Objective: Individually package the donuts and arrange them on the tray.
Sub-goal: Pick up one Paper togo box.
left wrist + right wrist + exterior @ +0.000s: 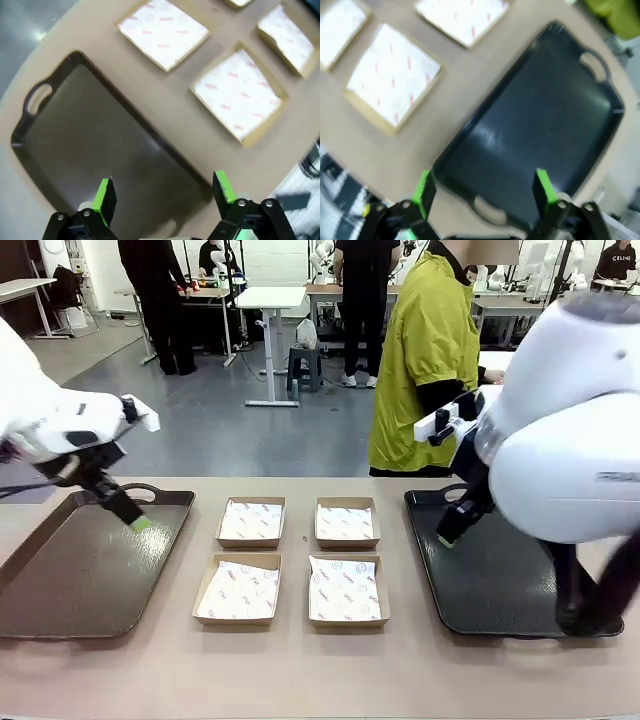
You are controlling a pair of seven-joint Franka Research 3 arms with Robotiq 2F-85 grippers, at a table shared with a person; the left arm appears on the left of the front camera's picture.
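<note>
Above the near end of a dark brown rectangular tray (70, 580), the left gripper (140, 523) hangs with its black fingers and green pads spread wide, nothing between them. Seen from the left wrist, the left gripper (165, 192) looks down between its two open pads onto the bare floor of that dark brown rectangular tray (100, 140), whose cut-out handle sits at the tray's end. The tray lies flat on the beige tabletop (300, 670), at the robot's left.

Across the table, the right gripper (447, 535) is also fully open and holds nothing. It hangs over the left rim of a glossy black rectangular tray (490, 580) at the robot's right. From the right wrist, the right gripper (482, 190) frames one handle end of the glossy black rectangular tray (535, 115), which carries nothing on the surface that shows. That picture is somewhat blurred.

Between the two trays stand four shallow square cardboard boxes lined with white printed paper, set two by two and slightly apart: far left (251, 522), far right (346, 523), near left (238, 590), near right (347, 590). Two of them lie just beyond the brown tray's long edge in the left wrist view (162, 31) (239, 95), and two beside the black tray in the right wrist view (392, 75) (462, 17).

A person in a yellow-green jacket (425, 360) stands at the far side of the table, behind the black tray.
</note>
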